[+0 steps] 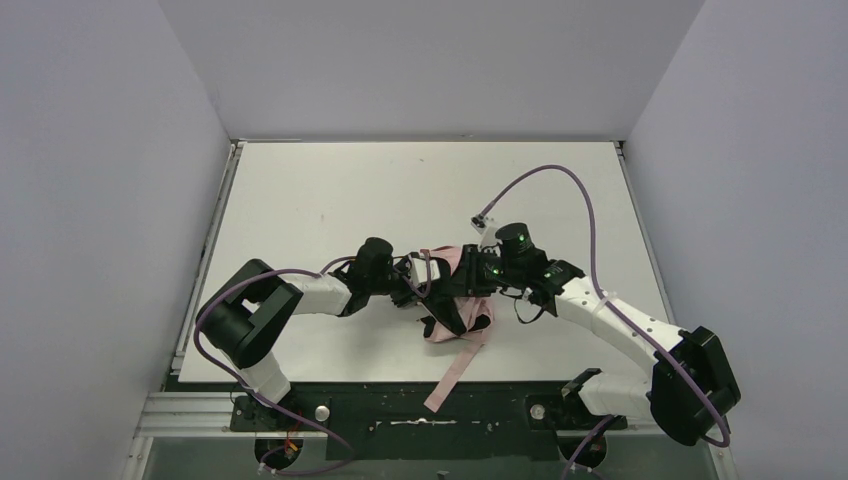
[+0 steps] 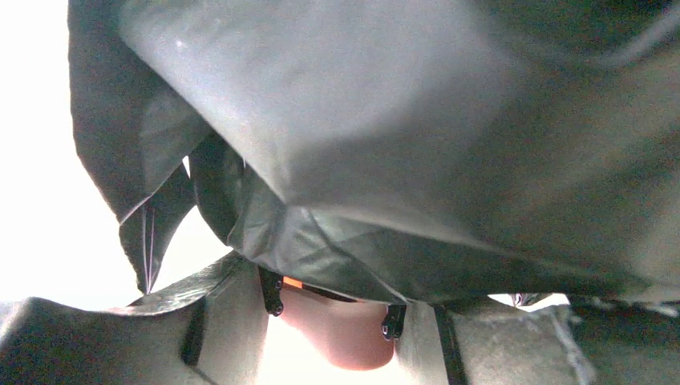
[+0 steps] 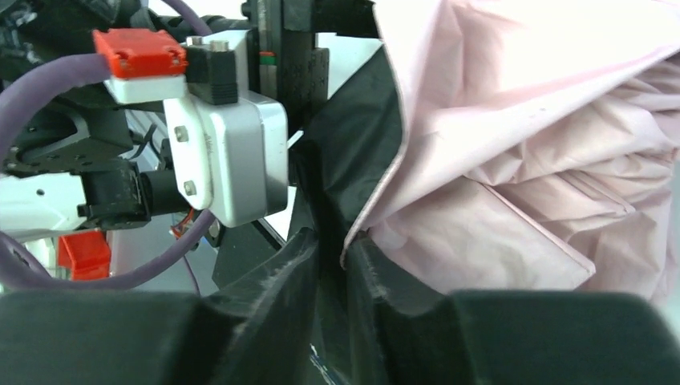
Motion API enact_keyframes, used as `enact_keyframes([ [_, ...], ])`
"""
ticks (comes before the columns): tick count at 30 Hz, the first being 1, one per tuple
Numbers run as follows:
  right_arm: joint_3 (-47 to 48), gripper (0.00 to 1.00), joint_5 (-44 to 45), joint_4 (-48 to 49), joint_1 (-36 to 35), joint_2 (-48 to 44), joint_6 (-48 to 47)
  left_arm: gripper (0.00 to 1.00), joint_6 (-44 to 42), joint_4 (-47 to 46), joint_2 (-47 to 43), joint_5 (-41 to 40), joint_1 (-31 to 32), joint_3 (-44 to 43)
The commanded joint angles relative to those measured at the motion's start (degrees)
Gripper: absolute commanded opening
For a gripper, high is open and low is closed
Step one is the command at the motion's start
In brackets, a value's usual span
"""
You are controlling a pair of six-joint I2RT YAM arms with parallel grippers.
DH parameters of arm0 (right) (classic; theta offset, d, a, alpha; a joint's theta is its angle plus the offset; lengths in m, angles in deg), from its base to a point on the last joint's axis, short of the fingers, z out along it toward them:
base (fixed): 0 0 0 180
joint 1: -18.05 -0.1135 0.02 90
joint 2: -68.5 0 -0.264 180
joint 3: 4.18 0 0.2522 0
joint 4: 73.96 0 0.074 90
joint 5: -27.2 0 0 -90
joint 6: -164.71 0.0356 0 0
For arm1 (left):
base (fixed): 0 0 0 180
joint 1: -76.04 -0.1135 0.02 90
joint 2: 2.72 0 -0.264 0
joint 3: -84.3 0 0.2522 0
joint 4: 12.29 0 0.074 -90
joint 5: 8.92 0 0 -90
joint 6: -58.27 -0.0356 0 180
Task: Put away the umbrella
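The umbrella [image 1: 452, 322] lies crumpled at the table's near middle, between both arms. Its pink strap [image 1: 455, 370] trails toward the front edge. My left gripper [image 1: 413, 284] reaches in from the left. In the left wrist view the black canopy [image 2: 385, 136] drapes over my left gripper [image 2: 333, 301], whose jaws are shut on the pink handle [image 2: 341, 333]. My right gripper [image 1: 478, 284] comes in from the right. In the right wrist view my right gripper [image 3: 331, 241] stands nearly closed, pinching a black canopy edge [image 3: 345, 160] beside the pale pink folds [image 3: 521, 160].
The white table [image 1: 320, 190] is walled on the left, back and right. A purple cable [image 1: 560, 175] loops above the right arm. The left arm's wrist housing [image 3: 232, 160] sits close to my right fingers. A black base rail [image 1: 420, 410] runs along the front.
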Motion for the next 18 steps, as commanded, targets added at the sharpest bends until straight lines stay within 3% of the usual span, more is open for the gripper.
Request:
enact_keyframes([
  [1,1.59,0.13,4.95,-1.39,-0.40,-1.97,-3.22,0.00,-1.16,-1.21,-2.06,-0.76,0.20,-0.72],
  [5,4.93,0.00,10.14,-7.47,-0.54,-4.18,-7.49,0.00,-1.13,-1.02,-1.98,-1.28,0.19,-0.76],
  [9,10.51,0.00,18.98,-16.93,-2.45,-4.75,-13.10,0.00,-0.65,-0.09,-1.69,-1.44,0.20,-1.59],
  [18,25.88,0.00,56.77,-40.51,-19.71,4.46,-17.94,0.00,0.10,0.74,-1.65,-3.22,0.20,-2.12],
])
